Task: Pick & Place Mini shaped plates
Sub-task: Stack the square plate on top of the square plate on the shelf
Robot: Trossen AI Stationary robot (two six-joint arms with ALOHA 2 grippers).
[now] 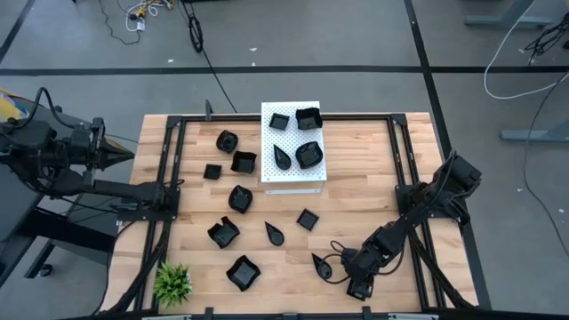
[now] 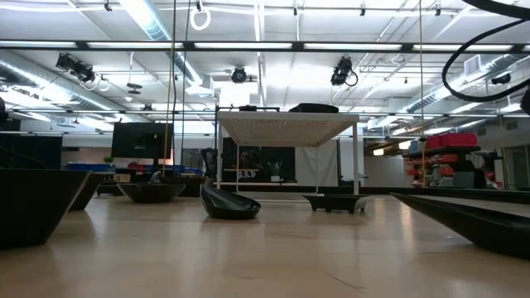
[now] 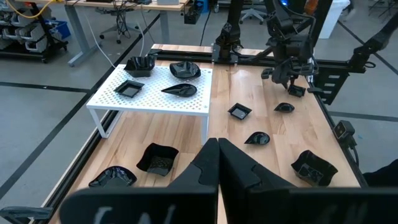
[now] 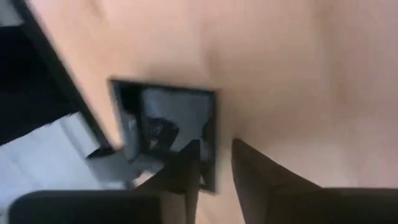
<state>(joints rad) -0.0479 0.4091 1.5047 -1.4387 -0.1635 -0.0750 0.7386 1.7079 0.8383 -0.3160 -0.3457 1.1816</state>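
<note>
Several small glossy black plates lie scattered on the wooden table (image 1: pixel 356 178), among them a teardrop one (image 1: pixel 275 234) and a square one (image 1: pixel 307 219). More sit on the white perforated board (image 1: pixel 293 182). My right gripper (image 1: pixel 357 286) is low at the table's near edge, over a square black plate (image 4: pixel 168 124). It is open (image 4: pixel 214 155), with one finger over the plate's inside and the other outside its rim. My left gripper (image 1: pixel 124 153) waits shut beyond the table's left edge (image 3: pixel 217 155). My right gripper comes down from above with its fingers on either side of the square plate's rim (image 4: pixel 210 124). A strip of wood shows between the rim and the outer finger (image 4: pixel 249 168). Whether the inner finger touches the plate I cannot tell. The plate lies flat on the table.
A small green plant (image 1: pixel 172 283) stands at the near left corner. A black frame (image 1: pixel 169 160) runs along the table's sides, close to the right gripper. A teardrop plate (image 1: pixel 321 264) lies just left of the right gripper. Bare wood shows at the middle right.
</note>
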